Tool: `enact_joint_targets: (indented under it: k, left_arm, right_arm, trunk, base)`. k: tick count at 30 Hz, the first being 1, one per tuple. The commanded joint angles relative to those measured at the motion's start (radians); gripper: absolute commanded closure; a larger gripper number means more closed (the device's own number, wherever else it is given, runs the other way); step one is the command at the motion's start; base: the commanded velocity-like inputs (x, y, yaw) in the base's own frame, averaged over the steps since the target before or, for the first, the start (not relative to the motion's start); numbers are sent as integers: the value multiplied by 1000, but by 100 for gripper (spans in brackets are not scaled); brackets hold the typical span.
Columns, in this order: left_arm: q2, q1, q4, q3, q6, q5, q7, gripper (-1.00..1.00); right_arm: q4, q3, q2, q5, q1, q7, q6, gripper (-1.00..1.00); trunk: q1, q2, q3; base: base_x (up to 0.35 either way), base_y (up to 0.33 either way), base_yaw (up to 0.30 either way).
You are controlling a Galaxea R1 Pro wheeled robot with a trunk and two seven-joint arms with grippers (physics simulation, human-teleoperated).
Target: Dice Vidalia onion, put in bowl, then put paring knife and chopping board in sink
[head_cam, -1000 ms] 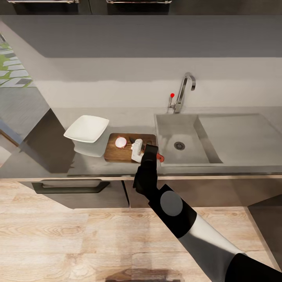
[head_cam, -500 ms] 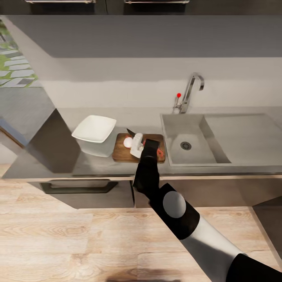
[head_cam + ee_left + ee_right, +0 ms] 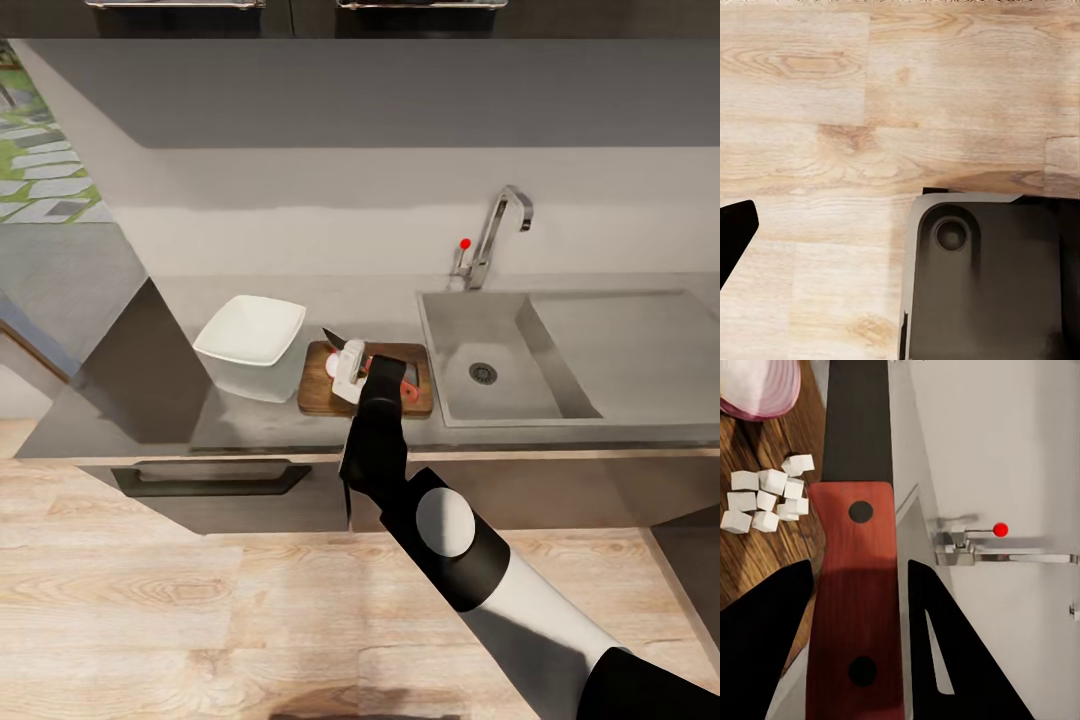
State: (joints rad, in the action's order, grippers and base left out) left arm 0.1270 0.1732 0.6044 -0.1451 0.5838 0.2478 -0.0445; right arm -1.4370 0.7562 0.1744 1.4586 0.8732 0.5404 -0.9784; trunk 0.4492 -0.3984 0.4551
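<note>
Nearest the camera in the head view, the right arm, white at the forearm and black toward the wrist, reaches up from the pale wooden plank floor and covers the middle of the brown wooden chopping board, so the onion there is largely hidden behind the right hand. That hand is clamped on the red handle of the slim paring knife with its dark grey blade, whose tip points away toward the bowl's side; the right wrist view shows the handle pinched between the two black fingers. The same view shows what the head view hides: a cluster of little white diced onion chunks on the board beside the blade, and a pale uncut onion piece with a purplish edge further along. The board lies on the glossy dark grey bench, between the white shallow square bowl, which looks empty, and the matte grey rectangular sink with its round drain. Behind the sink stands the angular chrome tap with a red knob. The left wrist view shows floor planks and a dark grey rounded part of the robot; one black fingertip of the left hand shows, and I cannot tell whether it is open or closed.
</note>
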Motion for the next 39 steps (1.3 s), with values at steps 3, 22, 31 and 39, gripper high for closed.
enact_joint_targets:
  k: [3,22,31,39]
  left_arm:
    - [2,0,1,-8,2,10,-5,-100]
    - [2,0,2,-8,2,10,-5,-100]
    - [2,0,1,-8,2,10,-5,-100]
    - [2,0,1,-8,2,10,-5,-100]
  right_arm:
    - [8,1,0,9,1,12,-3,100]
    - [107,2,0,8,1,16,-2,100]
    - [107,2,0,8,1,16,-2,100]
    - [107,2,0,9,1,16,-2,100]
  trunk:
    - [1,-2,1]
    - [1,-2,1]
    - [1,-2,1]
    - [1,-2,1]
  base:
    - [141,110,0]
    - [9,6,0]
    - [0,0,0]
    - [0,0,0]
